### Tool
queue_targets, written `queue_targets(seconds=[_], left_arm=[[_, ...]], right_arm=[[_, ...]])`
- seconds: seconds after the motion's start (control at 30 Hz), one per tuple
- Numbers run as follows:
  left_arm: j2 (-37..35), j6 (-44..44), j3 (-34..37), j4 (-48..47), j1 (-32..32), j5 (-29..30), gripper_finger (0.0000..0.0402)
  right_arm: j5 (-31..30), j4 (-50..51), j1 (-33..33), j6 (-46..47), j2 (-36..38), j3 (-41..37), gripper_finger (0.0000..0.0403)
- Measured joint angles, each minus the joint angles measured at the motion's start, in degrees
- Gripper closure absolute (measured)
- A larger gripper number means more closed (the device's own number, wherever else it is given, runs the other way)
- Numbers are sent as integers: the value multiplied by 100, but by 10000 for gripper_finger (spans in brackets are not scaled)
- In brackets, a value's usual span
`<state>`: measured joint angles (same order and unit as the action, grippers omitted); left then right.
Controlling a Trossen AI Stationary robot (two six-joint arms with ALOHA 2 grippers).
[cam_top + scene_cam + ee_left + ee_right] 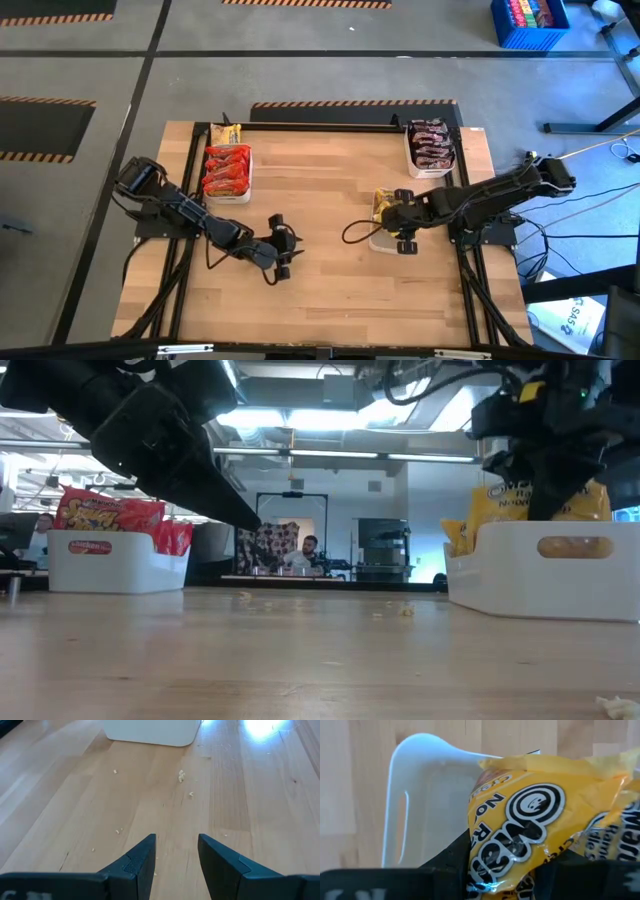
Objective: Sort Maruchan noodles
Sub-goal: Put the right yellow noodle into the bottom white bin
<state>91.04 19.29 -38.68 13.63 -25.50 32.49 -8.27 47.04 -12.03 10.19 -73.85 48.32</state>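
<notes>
Hanging over the white tray (pixel 377 241) at the right-centre of the table (pixel 330 290), the right gripper (pixel 505 870) was seen with its fingers pinched on a yellow noodle packet (pixel 530 825). In the right wrist view the crinkled packet was caught between the two dark fingers, with the tray's rim and handle slot showing behind it. In the low view the same yellow packet (pixel 530 510) was held upright above that tray (pixel 545 575) — whether it touched the tray floor could not be told, since the wall hid its lower edge.

The left gripper (pixel 282 247) was held low over bare wood near the table's middle, well apart from every packet. Its fingers (pixel 140 862) were spread with nothing between them, only wood and a few crumbs (pixel 182 776) being seen ahead.

The red-orange packets (pixel 226 170) were stacked in a white tray (pixel 247 190) at the far left of the table, with one yellow packet (pixel 227 133) lying just beyond that tray. The dark brown-black packets (pixel 431 145) were gathered in a third tray (pixel 410 160) at the far right corner — apart from the right gripper's tray. A person (pixel 306 550) was seated in the room behind the table.
</notes>
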Motion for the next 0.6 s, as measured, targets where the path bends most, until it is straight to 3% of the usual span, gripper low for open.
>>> queue_targets(seconds=[0.3,0.6], left_arm=[[0,0,0,2,-2,0,260],[0,0,0,9,-2,-9,260]], right_arm=[[-28,-563,4,31,-4,-573,267],[31,-379,4,110,-72,-466,175]])
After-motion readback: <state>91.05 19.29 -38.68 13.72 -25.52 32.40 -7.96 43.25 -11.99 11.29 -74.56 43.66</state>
